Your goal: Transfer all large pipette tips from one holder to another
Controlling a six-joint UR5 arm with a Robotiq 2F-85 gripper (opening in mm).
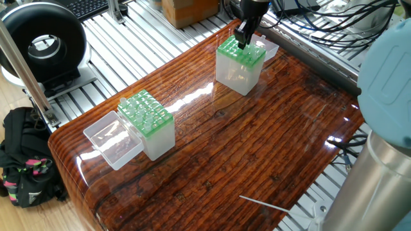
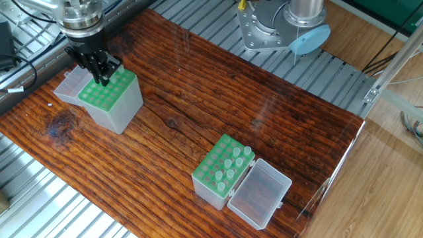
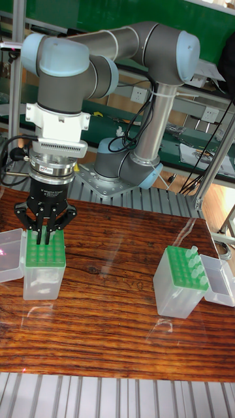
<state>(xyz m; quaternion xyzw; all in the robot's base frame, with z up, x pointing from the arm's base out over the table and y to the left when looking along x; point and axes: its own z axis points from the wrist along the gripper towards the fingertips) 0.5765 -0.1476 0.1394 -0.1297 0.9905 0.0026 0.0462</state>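
- While the arm (image 3: 124, 46) reaches down over the far end of the tabletop (image 2: 218, 99), we see its pincer (image 2: 102, 78) standing upright with its tips right at the green top of one holder (image 2: 111, 99).
- We see the black fingers (image 3: 40, 230) drawn close together, nearly touching, at the edge of that holder's grid nearest its lid; whether they clench a tip between them we cannot tell, though something whitish shows right at them in one view.
- We find that holder's clear lid (image 2: 69, 84) lying open on the tabletop, just beside the box and behind the pincer in the other fixed view.
- We see a whitish cone standing up from the grid of this holder in the parts the pincer leaves uncovered.
- We find the large pipette tips (image 2: 234, 160) in the second holder (image 2: 219, 173), well apart from the first, standing upright in the green grid in the rows nearest its own open lid (image 2: 259, 193).
- We note the loose end of a cable tie sticking out from the arm above the tabletop's near edge in one fixed view.
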